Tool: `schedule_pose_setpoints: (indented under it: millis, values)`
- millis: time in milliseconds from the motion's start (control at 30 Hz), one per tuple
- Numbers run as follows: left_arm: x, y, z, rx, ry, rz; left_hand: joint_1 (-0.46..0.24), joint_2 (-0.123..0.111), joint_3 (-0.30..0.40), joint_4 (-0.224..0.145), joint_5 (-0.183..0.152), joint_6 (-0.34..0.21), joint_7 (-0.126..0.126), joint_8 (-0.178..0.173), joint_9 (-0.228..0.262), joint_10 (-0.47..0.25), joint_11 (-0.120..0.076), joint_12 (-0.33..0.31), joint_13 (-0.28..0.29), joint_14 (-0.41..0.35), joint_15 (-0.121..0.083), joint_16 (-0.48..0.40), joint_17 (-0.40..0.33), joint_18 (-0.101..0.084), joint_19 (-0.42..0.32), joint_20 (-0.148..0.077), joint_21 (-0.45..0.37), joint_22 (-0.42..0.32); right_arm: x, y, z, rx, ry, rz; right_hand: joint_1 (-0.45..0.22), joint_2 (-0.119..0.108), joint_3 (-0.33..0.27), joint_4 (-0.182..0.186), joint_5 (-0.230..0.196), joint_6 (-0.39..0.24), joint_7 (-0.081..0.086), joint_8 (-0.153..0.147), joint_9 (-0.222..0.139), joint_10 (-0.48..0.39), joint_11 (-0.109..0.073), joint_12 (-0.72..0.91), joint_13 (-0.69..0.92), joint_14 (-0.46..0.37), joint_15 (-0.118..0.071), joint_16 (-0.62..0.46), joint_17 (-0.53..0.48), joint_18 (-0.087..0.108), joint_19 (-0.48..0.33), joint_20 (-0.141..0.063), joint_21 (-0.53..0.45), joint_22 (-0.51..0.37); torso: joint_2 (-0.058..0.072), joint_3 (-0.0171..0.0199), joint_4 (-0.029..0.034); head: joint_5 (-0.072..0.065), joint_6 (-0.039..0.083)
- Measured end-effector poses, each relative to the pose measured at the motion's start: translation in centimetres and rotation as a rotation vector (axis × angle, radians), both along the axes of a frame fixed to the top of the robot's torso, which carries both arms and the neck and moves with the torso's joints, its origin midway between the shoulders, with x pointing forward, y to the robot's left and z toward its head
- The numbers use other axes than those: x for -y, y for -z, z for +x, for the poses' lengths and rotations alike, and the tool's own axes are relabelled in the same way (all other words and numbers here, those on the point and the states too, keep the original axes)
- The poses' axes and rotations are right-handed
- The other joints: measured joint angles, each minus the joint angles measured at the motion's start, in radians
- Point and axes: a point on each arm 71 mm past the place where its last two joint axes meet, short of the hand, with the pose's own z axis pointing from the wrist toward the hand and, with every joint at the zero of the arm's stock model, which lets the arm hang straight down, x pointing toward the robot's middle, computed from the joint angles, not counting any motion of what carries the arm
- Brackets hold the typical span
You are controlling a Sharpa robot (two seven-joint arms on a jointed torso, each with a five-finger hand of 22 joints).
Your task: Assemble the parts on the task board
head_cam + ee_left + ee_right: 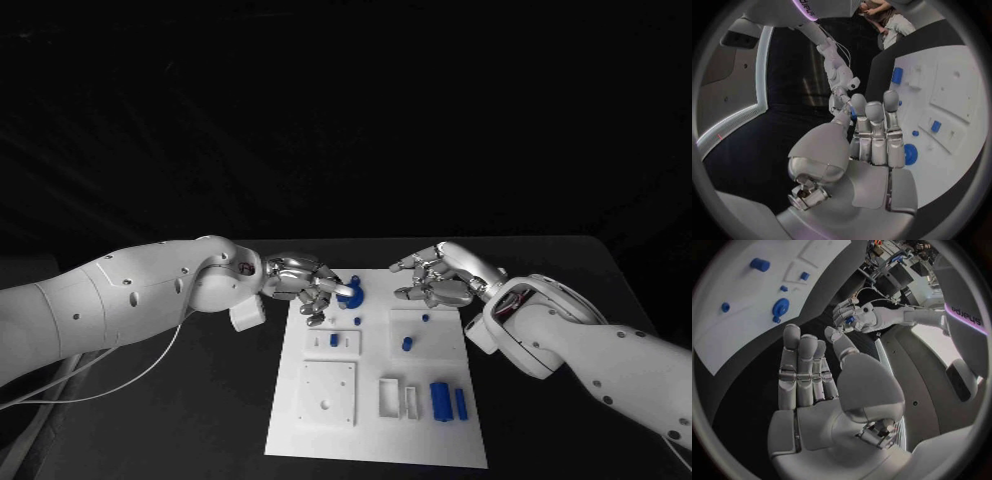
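The white task board [378,425] lies in the middle of the table. My left hand [300,283] hovers over its far left corner and pinches a small blue part [850,319] between thumb and fingertip; the same part [853,113] peeks out behind the fingers in the left wrist view. Just beside those fingertips a round blue part [351,294] stands on the board. My right hand [437,276] hangs over the far right corner, fingers apart, holding nothing. More blue parts [440,398] sit near the board's right side.
Two small blue parts [335,340] [407,344] stand mid-board. A white square block [330,392] and a white frame [392,396] occupy the near half. A white cable [130,370] trails across the table at the left.
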Motion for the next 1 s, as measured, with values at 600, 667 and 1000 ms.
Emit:
schedule_pose_setpoints:
  millis: [600, 667, 1000]
  values:
    - [0.5, 0.3, -0.5, -0.014, 0.06, 0.002, 0.0, 0.005, -0.023, -0.023, -0.004, -0.007, 0.003, 0.004, -0.007, -0.004, 0.003, 0.008, -0.009, -0.004, 0.004, 0.011, -0.017, 0.0, 0.0, 0.0, 0.0, 0.001, -3.3, -1.8, -2.7, 0.056, -0.143, 0.037, -0.006, 0.013, -0.027, -0.002, -0.012, 0.023, -0.005, 0.0, 0.0, 0.016, -0.002, 0.011, 0.057, 0.014, 0.0, 0.013, 0.047, 0.0, 0.0, -0.007, 0.169, 0.0, 0.0, -0.0021, 0.002, -0.013, -0.003]
    - [0.5, 0.3, -0.5, -0.013, 0.061, 0.004, -0.002, 0.007, -0.023, -0.023, -0.004, -0.007, 0.002, 0.004, -0.007, -0.004, 0.003, 0.008, -0.009, -0.004, 0.004, 0.015, -0.018, 0.0, 0.0, 0.0, 0.0, 0.001, -3.5, -1.8, -2.8, 0.053, -0.152, 0.033, -0.006, 0.013, -0.027, -0.002, -0.012, 0.023, -0.005, 0.0, 0.0, 0.016, -0.002, 0.011, 0.058, 0.014, 0.0, 0.013, 0.047, 0.0, 0.0, -0.007, 0.169, 0.0, 0.0, -0.002, 0.0019, -0.014, -0.004]
    - [1.1, 0.3, -0.7, -0.01, 0.08, 0.009, 0.001, 0.01, -0.026, -0.026, -0.008, -0.006, 0.002, 0.013, -0.002, -0.004, 0.003, 0.008, -0.012, -0.004, 0.004, 0.015, -0.023, 0.0, 0.0, 0.0, 0.0, 0.0, -4.6, -1.6, -3.0, 0.031, -0.192, 0.007, -0.008, 0.024, -0.036, 0.0, -0.015, 0.031, -0.01, 0.0, 0.0, 0.021, -0.004, 0.011, 0.069, 0.017, -0.003, 0.013, 0.057, 0.0, 0.0, -0.007, 0.194, 0.0, 0.0, -0.0019, 0.0018, -0.007, -0.011]
